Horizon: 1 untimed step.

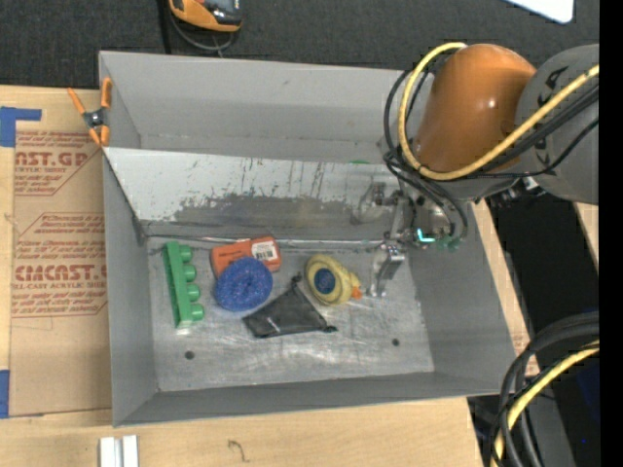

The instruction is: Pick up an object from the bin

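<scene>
1. Gripper low inside the grey bin, over the right part of the floor, hanging from the orange-covered wrist. Cannot tell how far it is open; the end is small and lies against bright metal. No object seen in its hold.
2. Nearest object: a yellow ring-shaped thing, possibly a tape roll with a dark centre, flat on the floor just beside the gripper on the view's left. Apart from it, or barely touching; the view does not settle which.
3. Other objects in a row further left: a black wedge of soft material touching the yellow ring's lower left, a blue round scrubber-like ball, a small orange box with a white label, and a green ridged block close by at the left.
4. Step in hand, by my reading: positioning before the grasp. Nothing is lifted yet.
5. Next move likely calls for a short shift towards the view's left to centre over the yellow ring, then closing across its rim while clearing the black wedge.
</scene>
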### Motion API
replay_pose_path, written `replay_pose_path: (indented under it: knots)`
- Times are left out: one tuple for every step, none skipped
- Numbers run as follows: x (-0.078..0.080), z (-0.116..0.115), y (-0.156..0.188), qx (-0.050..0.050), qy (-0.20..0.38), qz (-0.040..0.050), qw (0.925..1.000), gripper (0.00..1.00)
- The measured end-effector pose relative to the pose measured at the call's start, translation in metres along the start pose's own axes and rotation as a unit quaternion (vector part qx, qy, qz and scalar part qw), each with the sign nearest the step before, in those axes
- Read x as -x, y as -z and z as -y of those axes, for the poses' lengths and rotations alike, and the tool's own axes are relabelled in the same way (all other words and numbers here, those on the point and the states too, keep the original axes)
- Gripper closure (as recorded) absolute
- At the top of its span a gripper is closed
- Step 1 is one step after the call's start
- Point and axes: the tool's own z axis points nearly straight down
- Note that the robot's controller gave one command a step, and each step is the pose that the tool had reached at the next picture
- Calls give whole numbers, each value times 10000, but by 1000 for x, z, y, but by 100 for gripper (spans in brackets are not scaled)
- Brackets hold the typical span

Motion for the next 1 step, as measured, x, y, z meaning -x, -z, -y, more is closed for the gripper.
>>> replay_pose_path:
  knots:
    - [2,0,4,-1,0,37,10000,0]
